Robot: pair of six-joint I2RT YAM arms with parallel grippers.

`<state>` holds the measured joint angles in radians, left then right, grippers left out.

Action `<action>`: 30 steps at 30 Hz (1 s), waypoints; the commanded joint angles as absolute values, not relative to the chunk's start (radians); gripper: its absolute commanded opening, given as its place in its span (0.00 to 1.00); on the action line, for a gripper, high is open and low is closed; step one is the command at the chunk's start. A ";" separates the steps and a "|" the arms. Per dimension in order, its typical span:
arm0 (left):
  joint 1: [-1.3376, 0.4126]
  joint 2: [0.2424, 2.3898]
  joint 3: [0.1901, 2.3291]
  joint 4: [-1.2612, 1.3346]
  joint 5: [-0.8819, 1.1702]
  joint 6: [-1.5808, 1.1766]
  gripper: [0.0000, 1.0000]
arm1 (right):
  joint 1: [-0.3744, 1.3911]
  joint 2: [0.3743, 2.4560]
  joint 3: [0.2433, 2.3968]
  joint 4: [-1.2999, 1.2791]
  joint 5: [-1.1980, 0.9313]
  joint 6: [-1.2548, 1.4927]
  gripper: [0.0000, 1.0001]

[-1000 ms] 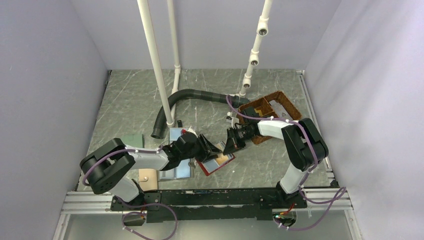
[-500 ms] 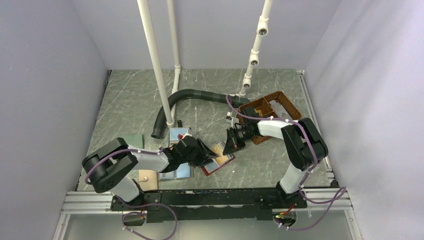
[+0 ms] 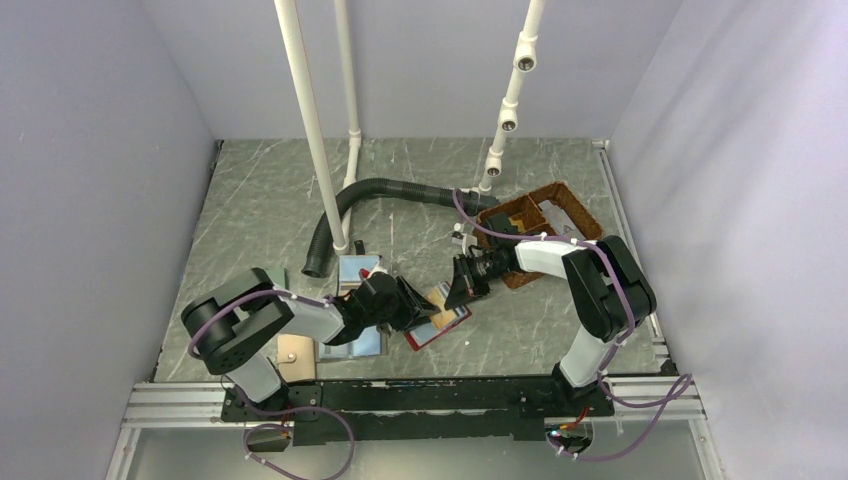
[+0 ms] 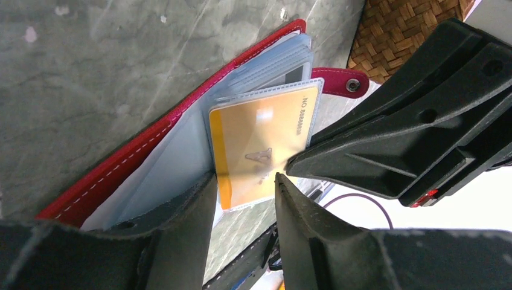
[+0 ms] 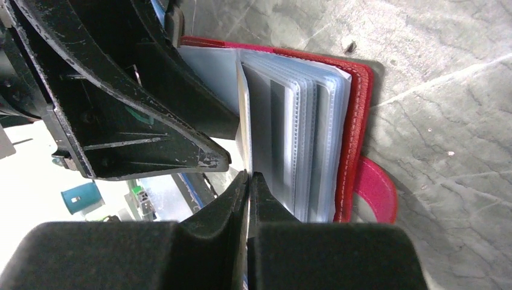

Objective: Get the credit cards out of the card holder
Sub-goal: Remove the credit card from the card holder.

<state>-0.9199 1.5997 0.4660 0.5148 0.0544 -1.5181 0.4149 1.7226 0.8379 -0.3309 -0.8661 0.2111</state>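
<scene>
Lying open on the table (image 3: 520, 330), near centre between the two arms, the holder (image 3: 440, 325) is fanning its clear sleeves (image 5: 302, 121) upward. The orange card (image 4: 259, 151) is sitting in one raised sleeve. The left gripper (image 4: 244, 178) is pointing in from the left, jaws apart, straddling the card's left edge; contact cannot be confirmed. The right gripper (image 5: 249, 174) is pointing in from the right, jaws pressed together on the sleeved card's opposite edge.
</scene>
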 commanded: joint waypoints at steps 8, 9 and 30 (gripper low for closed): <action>-0.916 1.635 0.415 0.604 -0.036 -1.610 0.45 | 0.413 1.724 0.838 -0.313 -0.805 0.193 0.00; -0.916 1.644 0.406 0.645 -0.043 -1.614 0.44 | 0.413 1.727 0.839 -0.318 -0.792 0.189 0.00; -0.869 1.707 0.470 0.712 0.077 -1.466 0.00 | 0.445 1.750 0.867 -0.367 -0.730 0.141 0.00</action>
<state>-0.8795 1.6970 0.4129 0.7219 0.0921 -1.5272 0.4187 1.7264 0.8551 -0.3550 -0.8074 0.1787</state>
